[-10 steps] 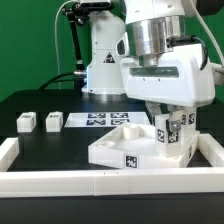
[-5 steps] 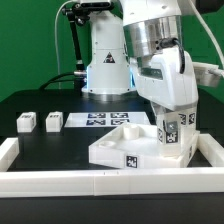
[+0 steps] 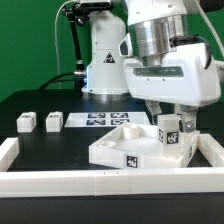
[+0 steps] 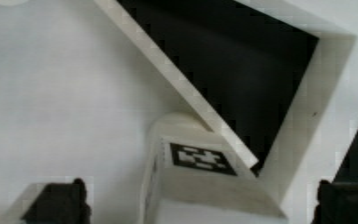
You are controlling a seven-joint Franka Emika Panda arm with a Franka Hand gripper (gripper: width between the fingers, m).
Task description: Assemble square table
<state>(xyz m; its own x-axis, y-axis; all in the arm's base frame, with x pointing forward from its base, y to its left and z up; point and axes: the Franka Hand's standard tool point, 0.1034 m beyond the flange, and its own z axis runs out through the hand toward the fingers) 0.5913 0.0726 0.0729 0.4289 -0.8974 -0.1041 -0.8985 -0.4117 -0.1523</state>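
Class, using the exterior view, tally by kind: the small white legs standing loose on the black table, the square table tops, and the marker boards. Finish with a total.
Loose legs: 2
Table top: 1
Marker board: 1
Total: 4

The wrist view comes to us blurry: of the claw (image 4: pixel 199 200) we get only two dark fingertips (image 4: pixel 55 198), clipped by the picture's edge, like the leg (image 4: pixel 202 160) between them. From outside, the tabletop (image 3: pixel 112 150) covers part of the marker board (image 3: pixel 98 120), and the arm (image 3: pixel 155 35) runs off the top edge.
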